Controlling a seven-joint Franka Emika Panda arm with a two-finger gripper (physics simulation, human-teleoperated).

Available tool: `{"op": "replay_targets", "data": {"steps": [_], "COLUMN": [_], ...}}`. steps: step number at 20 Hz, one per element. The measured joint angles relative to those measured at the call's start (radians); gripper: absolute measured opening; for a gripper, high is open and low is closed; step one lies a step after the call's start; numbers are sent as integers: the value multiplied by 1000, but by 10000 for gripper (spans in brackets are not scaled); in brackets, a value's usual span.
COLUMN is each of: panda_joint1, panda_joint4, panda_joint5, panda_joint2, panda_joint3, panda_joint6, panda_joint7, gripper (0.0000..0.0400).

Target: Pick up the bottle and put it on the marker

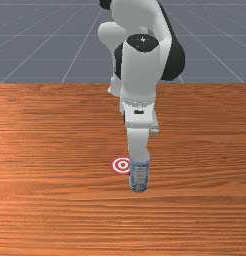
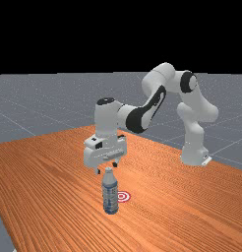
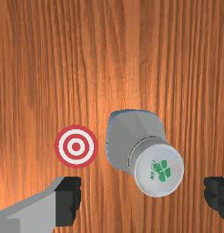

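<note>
"Where's the bottle [image 2: 110, 197], in the far view?"

"Upright on the table [image 2: 49, 192], lower frame, just left of the middle, its top right under the gripper [image 2: 106, 168]."

"And the marker [image 2: 123, 196]?"

"Flat on the table, close by the bottle's right side and a bit behind."

"The front view?"

"Bottle just right of the middle and below it, marker on its left, partly behind it. The arm [image 1: 140, 70] reaches down from the top middle."

"Wrist view?"

"A strip of table lies between marker and bottle."
</note>
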Motion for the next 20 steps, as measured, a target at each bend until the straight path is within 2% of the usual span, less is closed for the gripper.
{"op": "replay_targets", "data": {"steps": [5,11,20], "panda_joint1": [1,11,3], "panda_joint4": [-47,-26,-34], "panda_joint5": [-3,-4,8], "panda_joint2": [-20,-10,2], "panda_joint3": [-1,3,12], "panda_joint6": [57,32,55], "panda_joint7": [3,10,-6], "gripper": [400,400,400]}}
